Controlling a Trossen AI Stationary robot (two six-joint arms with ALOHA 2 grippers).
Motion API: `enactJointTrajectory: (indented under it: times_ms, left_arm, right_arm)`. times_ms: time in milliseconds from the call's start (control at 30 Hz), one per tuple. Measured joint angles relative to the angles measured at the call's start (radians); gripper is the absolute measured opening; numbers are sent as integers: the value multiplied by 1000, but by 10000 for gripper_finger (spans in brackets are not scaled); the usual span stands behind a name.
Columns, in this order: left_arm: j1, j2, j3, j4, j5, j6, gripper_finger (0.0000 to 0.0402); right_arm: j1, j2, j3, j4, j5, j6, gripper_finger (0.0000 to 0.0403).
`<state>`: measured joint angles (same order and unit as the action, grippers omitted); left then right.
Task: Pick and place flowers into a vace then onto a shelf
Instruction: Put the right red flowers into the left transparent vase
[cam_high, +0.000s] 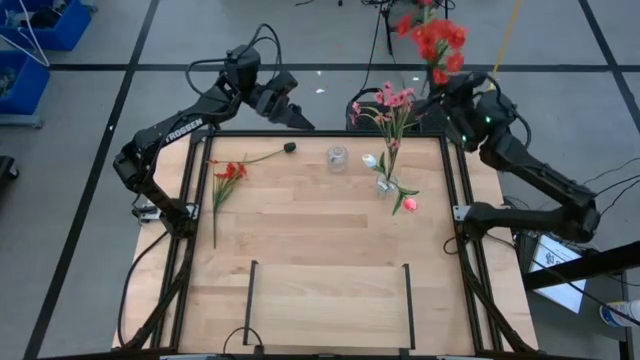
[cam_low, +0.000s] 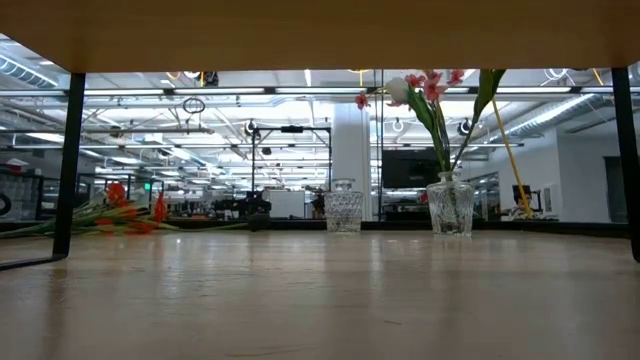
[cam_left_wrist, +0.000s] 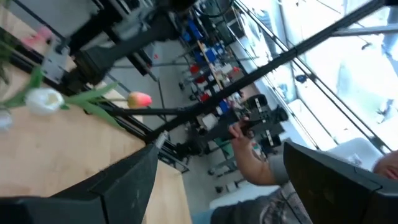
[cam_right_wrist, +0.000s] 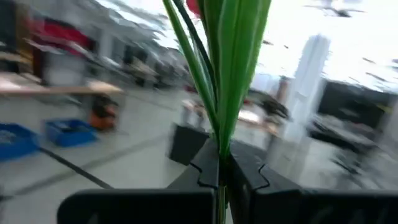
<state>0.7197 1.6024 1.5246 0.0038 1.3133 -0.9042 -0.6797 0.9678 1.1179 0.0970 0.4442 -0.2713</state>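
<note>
Overhead view: right pincer (cam_high: 447, 93) is pinching a red flower spray (cam_high: 435, 38) above the tabletop's (cam_high: 300, 225) far right corner; left pincer (cam_high: 300, 118), spread and empty, is hovering at the far edge. Pink flowers (cam_high: 385, 100) are standing in the vase (cam_high: 386, 184); another red stem (cam_high: 226, 176) is lying left. The shelf (cam_high: 330, 305) is waiting near. Low view: a spare glass (cam_low: 343, 207) is standing beside the vase, workshop room behind. Right wrist view: stalk (cam_right_wrist: 230, 56) clamped. Risk: the long stalk may tip the narrow vase on entry.
</note>
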Motion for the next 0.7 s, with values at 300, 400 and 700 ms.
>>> enactJointTrajectory:
  times_ms: [300, 400, 700]
  left_arm:
    - [0, 0, 0, 1, -94, 38, 351]
    - [0, 0, 0, 0, -141, 38, 351]
    - [-1, 0, 0, -1, -222, 46, 351]
  right_arm:
    - [-302, 128, -1, 82, -249, 38, 0]
    - [-403, 194, -3, 111, -353, 70, 0]
    - [-632, 393, 10, 334, -574, 114, 0]
